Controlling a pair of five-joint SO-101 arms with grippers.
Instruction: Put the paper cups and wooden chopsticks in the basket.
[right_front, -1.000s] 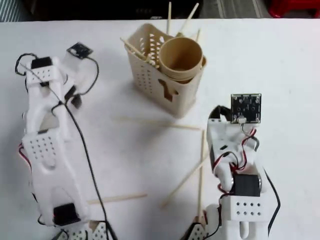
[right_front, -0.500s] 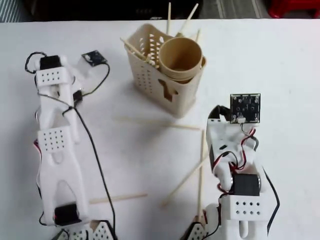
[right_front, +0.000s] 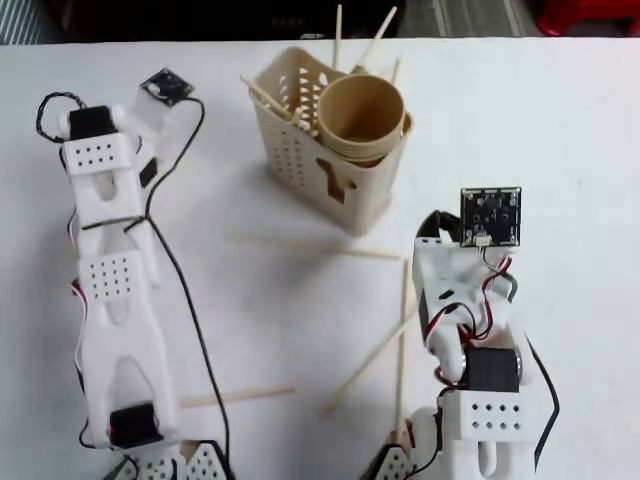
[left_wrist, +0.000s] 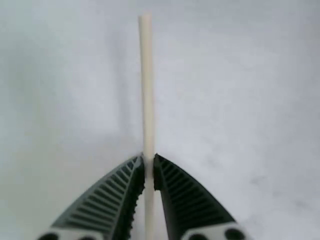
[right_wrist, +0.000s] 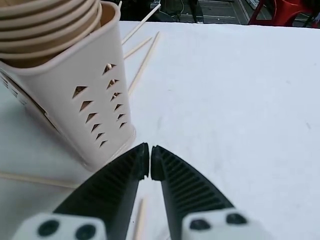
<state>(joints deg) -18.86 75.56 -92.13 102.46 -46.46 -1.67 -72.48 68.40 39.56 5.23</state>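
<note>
Firstly, item one on my list: the left gripper (left_wrist: 149, 167), ribbed jaws clamped on a held chopstick (left_wrist: 145, 75). The stick runs straight out from between the tips over the bare white table (left_wrist: 240, 100); I cannot tell whether it touches the surface. The left arm (right_front: 110, 270) lies along the table's left edge, with its wrist toward the far left corner.

Item two: the right gripper (right_wrist: 149, 160), jaws pressed together with nothing between them, just beside the lower wall of the basket (right_wrist: 85, 100). The right arm (right_front: 475, 340) sits by the near edge, toward the right.

Item three: the basket itself, cream plastic with cut-out walls, standing upright toward the middle of the far edge. A stack of paper cups (right_front: 362, 115) is nested in the side nearer the right edge. The stowed chopsticks (right_front: 375, 40) lean out of it toward the far edge.

Item four: four loose chopsticks (right_front: 320, 246) lying flat on the table. One is just in front of the basket, two cross each other beside the right arm, and one is near the near edge by the left arm's base.

Surface: plain white, matte, faintly marked.

Room: I see a dark strip beyond the far edge and a red object (right_front: 585, 15) past the far right corner.
</note>
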